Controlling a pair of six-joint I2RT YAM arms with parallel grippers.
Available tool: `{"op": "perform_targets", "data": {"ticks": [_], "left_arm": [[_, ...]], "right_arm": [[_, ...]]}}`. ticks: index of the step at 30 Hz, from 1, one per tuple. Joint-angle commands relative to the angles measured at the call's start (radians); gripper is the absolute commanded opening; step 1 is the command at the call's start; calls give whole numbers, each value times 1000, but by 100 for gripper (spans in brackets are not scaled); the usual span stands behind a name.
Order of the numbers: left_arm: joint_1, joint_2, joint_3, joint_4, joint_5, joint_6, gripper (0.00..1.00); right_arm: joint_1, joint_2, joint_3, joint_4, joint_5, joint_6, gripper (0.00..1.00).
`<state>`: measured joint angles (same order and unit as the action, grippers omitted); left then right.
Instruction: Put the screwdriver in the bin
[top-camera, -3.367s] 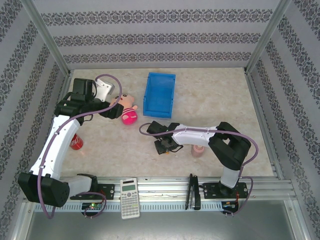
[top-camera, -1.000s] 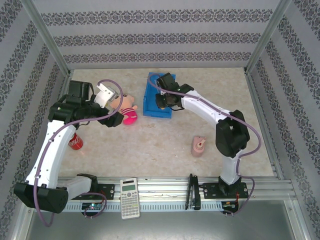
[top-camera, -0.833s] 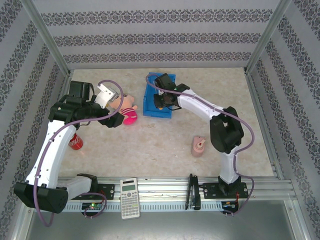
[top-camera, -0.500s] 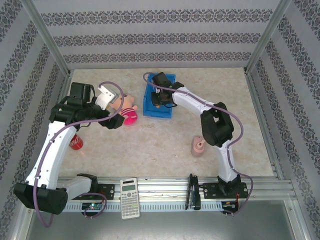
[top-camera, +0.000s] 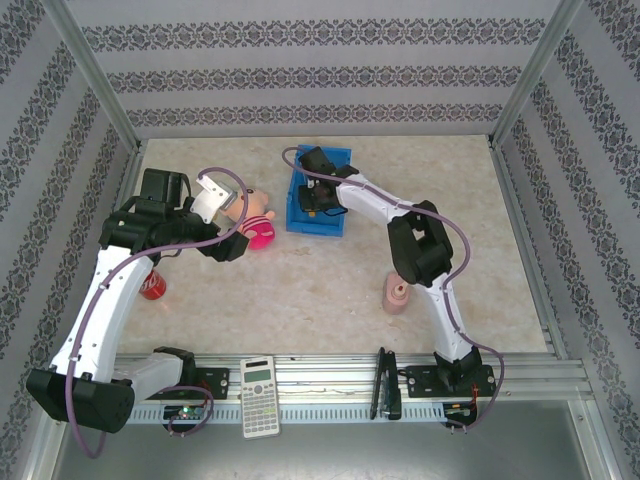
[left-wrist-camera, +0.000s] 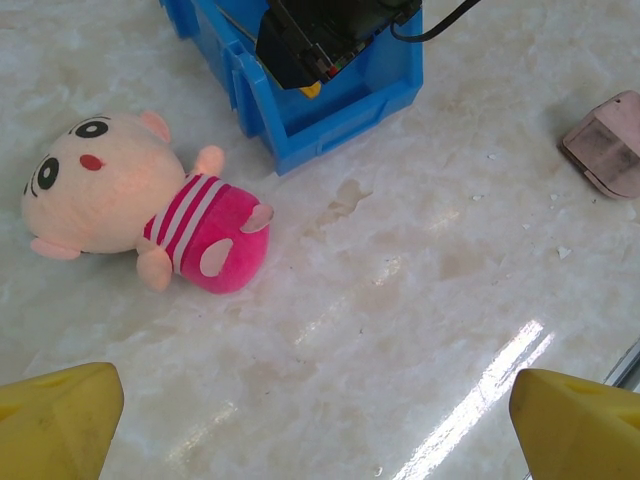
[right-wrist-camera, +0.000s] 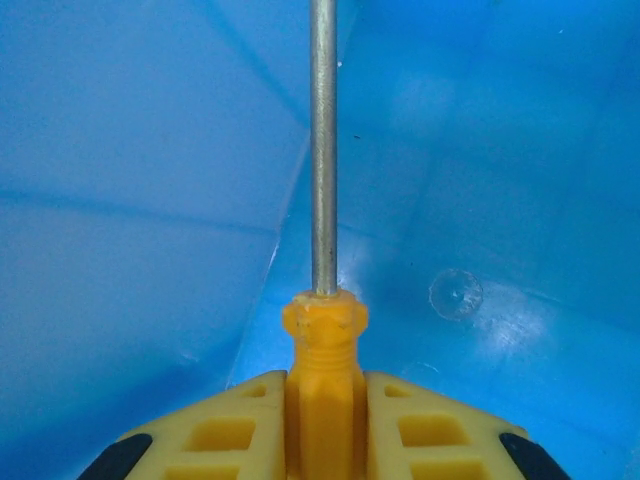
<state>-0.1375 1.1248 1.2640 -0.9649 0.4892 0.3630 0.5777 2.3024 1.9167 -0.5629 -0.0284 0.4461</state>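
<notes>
The blue bin (top-camera: 335, 158) stands at the back middle of the table. My right gripper (top-camera: 311, 198) reaches down into the near left part of it. In the right wrist view the gripper (right-wrist-camera: 323, 400) is shut on the orange handle of the screwdriver (right-wrist-camera: 322, 330), and its silver shaft points straight ahead over the bin's blue floor (right-wrist-camera: 480, 180). The left wrist view shows the bin (left-wrist-camera: 350, 100) with the right gripper's dark body inside. My left gripper (top-camera: 232, 245) hovers open beside the doll, its yellow fingertips (left-wrist-camera: 55, 425) wide apart over bare table.
A pink-and-cream doll (top-camera: 256, 215) lies left of the bin. A red can (top-camera: 152, 284) stands by the left arm. A pink bottle (top-camera: 397, 293) lies on the table's right middle. On the front rail rest a grey calculator (top-camera: 260, 395) and a black tool (top-camera: 385, 382).
The right arm carried the screwdriver from the table's middle up to the bin, then edged left and lower into it. The left arm shifted slightly.
</notes>
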Motion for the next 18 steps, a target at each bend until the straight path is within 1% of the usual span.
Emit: {"op": "perform_targets", "data": {"ticks": [1,10,18], "left_arm": [[-14,-14,-6,22,-5,-1,99],[-17,-10,-3,22,-11,-2,99],[-19,-7,-25,24,2,-6,99]], "right_arm": [[-6,28,45,-23,-6,4,22],[-7,68,60,-40,-10,1,24],[-7,70,54,-42,-10,-1,29]]}}
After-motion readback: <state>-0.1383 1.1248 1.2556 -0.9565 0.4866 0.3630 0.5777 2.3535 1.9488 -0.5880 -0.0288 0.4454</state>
